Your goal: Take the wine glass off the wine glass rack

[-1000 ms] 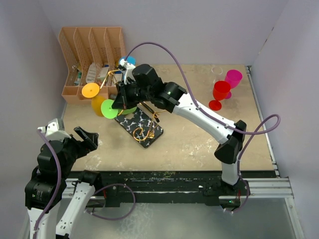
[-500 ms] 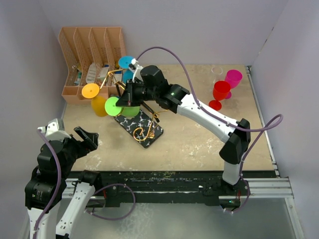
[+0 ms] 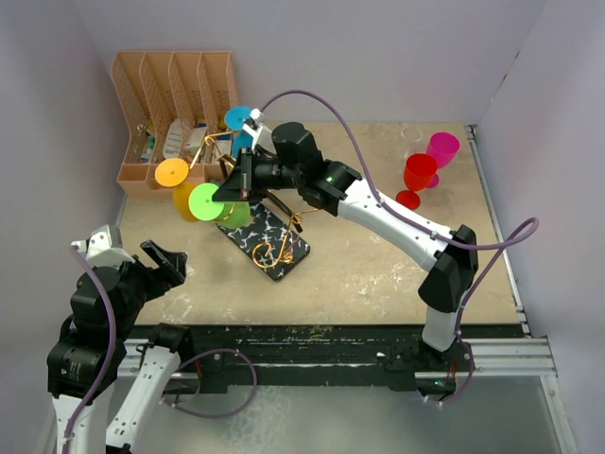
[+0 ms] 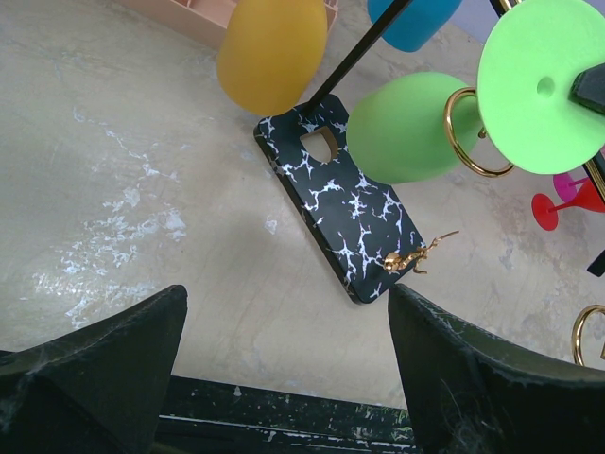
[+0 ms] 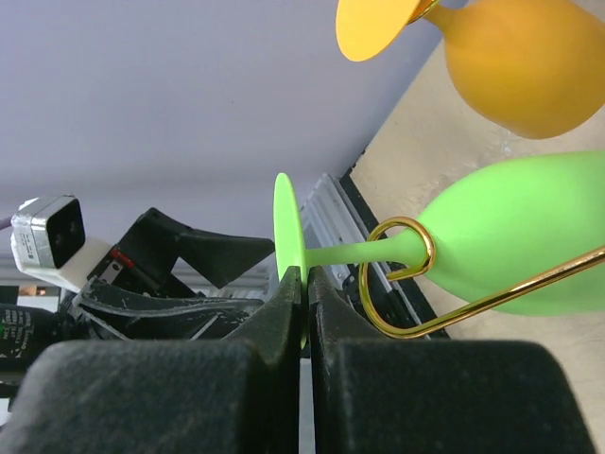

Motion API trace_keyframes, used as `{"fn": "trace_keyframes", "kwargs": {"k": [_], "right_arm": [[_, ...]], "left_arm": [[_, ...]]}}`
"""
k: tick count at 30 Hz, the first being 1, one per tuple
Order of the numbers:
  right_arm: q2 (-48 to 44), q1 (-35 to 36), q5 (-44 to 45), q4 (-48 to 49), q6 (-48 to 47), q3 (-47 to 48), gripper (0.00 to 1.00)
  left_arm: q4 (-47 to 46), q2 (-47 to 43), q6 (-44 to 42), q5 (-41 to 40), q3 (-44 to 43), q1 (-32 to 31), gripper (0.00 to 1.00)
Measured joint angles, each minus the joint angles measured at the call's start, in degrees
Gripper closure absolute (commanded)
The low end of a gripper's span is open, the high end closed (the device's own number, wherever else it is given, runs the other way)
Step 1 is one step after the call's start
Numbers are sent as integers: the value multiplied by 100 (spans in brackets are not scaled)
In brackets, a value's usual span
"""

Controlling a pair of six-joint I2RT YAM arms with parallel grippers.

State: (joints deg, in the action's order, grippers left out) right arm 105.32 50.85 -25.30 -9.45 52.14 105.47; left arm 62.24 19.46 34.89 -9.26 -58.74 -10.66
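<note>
At the near left corner the left gripper [image 3: 165, 265] hangs over the table [image 3: 378, 265] edge with its jaws spread wide and nothing between them; its wrist view looks past both dark fingers [image 4: 95, 364] toward the rack. Against the back wall on the left stands the organiser [image 3: 175, 104], with small items in its slots. Just in front of it an orange glass [image 3: 186, 200] hangs from the rack, its round foot [image 3: 172, 171] turned up toward the top camera. Right beside it is the green glass [image 3: 236, 216], hanging upside down at the rack's left end, bowl down and foot [image 3: 206, 200] turned up. The right wrist view shows its stem passing through a gold ring [image 5: 397, 274] at the end of a rack arm, so the glass is on the rack. The right gripper [image 3: 225, 192], reaching in from the right, is closed on that green foot: the thin disc is pinched edge-on between the two pads [image 5: 274, 326]. Below, the rack [image 3: 265, 241] stands on its black, white-veined base, set at an angle on the table, with gold scrolls curling up from it. A blue glass [image 3: 239, 119] hangs at the rack's far side. Well apart, at the far right of the table, a red glass [image 3: 416, 175] and a magenta glass [image 3: 441, 149] stand upright, close together.
</note>
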Motion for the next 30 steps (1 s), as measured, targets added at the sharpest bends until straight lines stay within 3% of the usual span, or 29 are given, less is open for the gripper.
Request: {"fn": "trace_keyframes", "kwargs": {"k": [30], "right_arm": [[-203,-175,-280,442,223,-693,100]], "left_arm": [[0,9,2,-2,0,0,10]]}}
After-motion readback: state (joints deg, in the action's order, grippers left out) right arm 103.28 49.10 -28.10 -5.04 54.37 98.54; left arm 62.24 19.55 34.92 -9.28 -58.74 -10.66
